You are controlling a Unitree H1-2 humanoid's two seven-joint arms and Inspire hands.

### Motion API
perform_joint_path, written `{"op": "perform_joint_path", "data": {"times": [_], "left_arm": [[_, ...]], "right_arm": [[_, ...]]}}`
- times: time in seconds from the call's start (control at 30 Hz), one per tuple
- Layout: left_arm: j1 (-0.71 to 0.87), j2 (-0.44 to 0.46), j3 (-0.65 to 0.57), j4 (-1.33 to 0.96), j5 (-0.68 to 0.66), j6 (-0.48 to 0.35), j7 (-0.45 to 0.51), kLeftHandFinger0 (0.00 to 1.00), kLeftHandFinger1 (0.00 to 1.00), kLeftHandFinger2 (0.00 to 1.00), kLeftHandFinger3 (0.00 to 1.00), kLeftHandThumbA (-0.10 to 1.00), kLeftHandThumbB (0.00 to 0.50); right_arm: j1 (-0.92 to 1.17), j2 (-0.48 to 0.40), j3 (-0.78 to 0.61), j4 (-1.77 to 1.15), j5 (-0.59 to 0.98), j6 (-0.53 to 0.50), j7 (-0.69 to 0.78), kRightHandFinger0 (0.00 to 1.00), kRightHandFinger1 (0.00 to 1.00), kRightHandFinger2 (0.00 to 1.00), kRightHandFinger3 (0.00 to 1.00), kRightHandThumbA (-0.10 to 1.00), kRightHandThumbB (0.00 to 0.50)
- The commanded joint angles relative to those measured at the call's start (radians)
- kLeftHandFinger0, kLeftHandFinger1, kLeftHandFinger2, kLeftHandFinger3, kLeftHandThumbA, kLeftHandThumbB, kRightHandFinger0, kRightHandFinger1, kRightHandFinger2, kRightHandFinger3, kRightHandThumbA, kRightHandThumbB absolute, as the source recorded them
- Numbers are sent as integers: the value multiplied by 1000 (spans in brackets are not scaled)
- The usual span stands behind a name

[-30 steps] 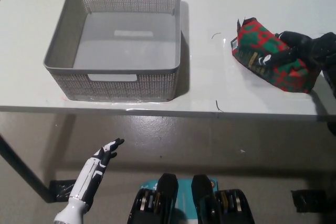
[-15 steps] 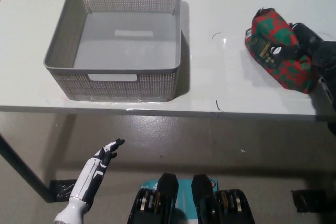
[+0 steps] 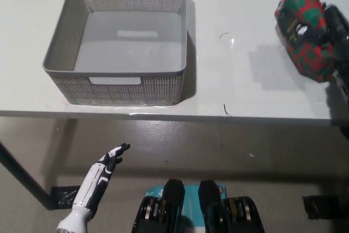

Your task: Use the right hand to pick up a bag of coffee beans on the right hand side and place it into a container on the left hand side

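The red and green coffee bean bag (image 3: pixel 302 28) is lifted off the white table (image 3: pixel 234 80) at the far right, tilted, its shadow lying on the tabletop below it. My black right hand (image 3: pixel 327 25) is shut on the bag from its right side. The grey mesh container (image 3: pixel 122 39) stands on the table's left half with nothing inside it. My white left hand (image 3: pixel 103 170) rests low at the lower left, below the table's front edge, fingers extended.
The table's front edge (image 3: pixel 163 115) runs across the middle of the view, with floor beneath it. A small dark wire scrap (image 3: pixel 224 35) lies on the tabletop between the container and the bag.
My right hand has raised the bag off the table and carried it up and to the right. The left hand has stayed put.
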Motion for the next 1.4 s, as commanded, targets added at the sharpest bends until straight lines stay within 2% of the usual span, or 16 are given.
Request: {"op": "perform_joint_path", "data": {"times": [0.0,0.27,0.47,0.63,0.67,0.7,0.73,0.83,0.9,1.07,1.2,1.23,1.27,1.3,1.33,1.37], "left_arm": [[-26,23,-5,-25,10,-22,-14,1000,1000,1000,1000,1000,202],[-20,16,-14,-13,12,-31,-15,1000,1000,1000,1000,1000,195],[4,8,-20,-25,-12,-14,-27,1000,1000,1000,1000,1000,218],[0,10,-26,-11,1,-27,-22,1000,1000,1000,1000,1000,229],[-2,11,-26,-9,-1,-27,-23,1000,1000,1000,1000,1000,238],[-2,12,-26,-7,-2,-27,-23,1000,1000,1000,1000,1000,253],[1,11,-26,-21,-4,-1,-25,1000,1000,1000,1000,1000,267],[3,12,-30,-19,-6,-4,-31,1000,1000,1000,1000,1000,259],[5,12,-32,-21,-6,-4,-33,1000,1000,1000,1000,1000,250],[-7,17,-35,-15,-5,-4,-39,1000,1000,1000,1000,1000,250],[-22,21,-41,-14,8,-5,-39,1000,1000,1000,1000,1000,246],[-24,24,-41,-14,4,-7,-42,1000,1000,1000,1000,1000,253],[-24,25,-42,-16,1,-3,-43,1000,1000,1000,1000,1000,260],[-24,25,-42,-18,-1,2,-43,1000,1000,1000,1000,1000,261],[-23,25,-41,-23,-8,10,-45,1000,1000,1000,1000,1000,264],[-23,23,-39,-26,-17,14,-46,1000,1000,1000,1000,1000,252]], "right_arm": [[-231,-48,-40,-85,44,-29,-77,1,435,807,778,-100,178],[-345,42,-10,-135,11,-42,-62,0,443,815,841,-100,165],[-378,177,15,-202,-4,-13,-61,0,352,745,804,-100,212],[-384,267,15,-216,3,-25,-66,0,376,798,835,-100,204],[-387,286,16,-216,4,-29,-63,0,283,704,790,-100,200],[-389,297,24,-210,-5,-33,-71,0,163,508,730,-100,202],[-390,318,27,-204,-6,-34,-75,0,134,522,738,-100,202],[-377,345,34,-195,-10,-51,-88,0,232,714,810,-100,195],[-364,356,42,-189,-15,-71,-98,0,310,717,806,-100,201],[-349,384,53,-166,-9,-96,-92,0,306,698,831,-100,193],[-346,391,50,-145,1,-96,-88,0,435,757,840,-100,176],[-351,392,53,-138,0,-41,-67,38,466,773,824,-100,181],[-352,390,58,-138,-5,-16,-52,239,626,886,872,-100,165],[-353,387,62,-140,-9,-1,-40,269,602,806,794,-100,190],[-353,383,79,-138,-23,22,-22,446,652,798,923,194,233],[-357,375,99,-137,-36,57,21,654,856,970,1000,486,294]]}}
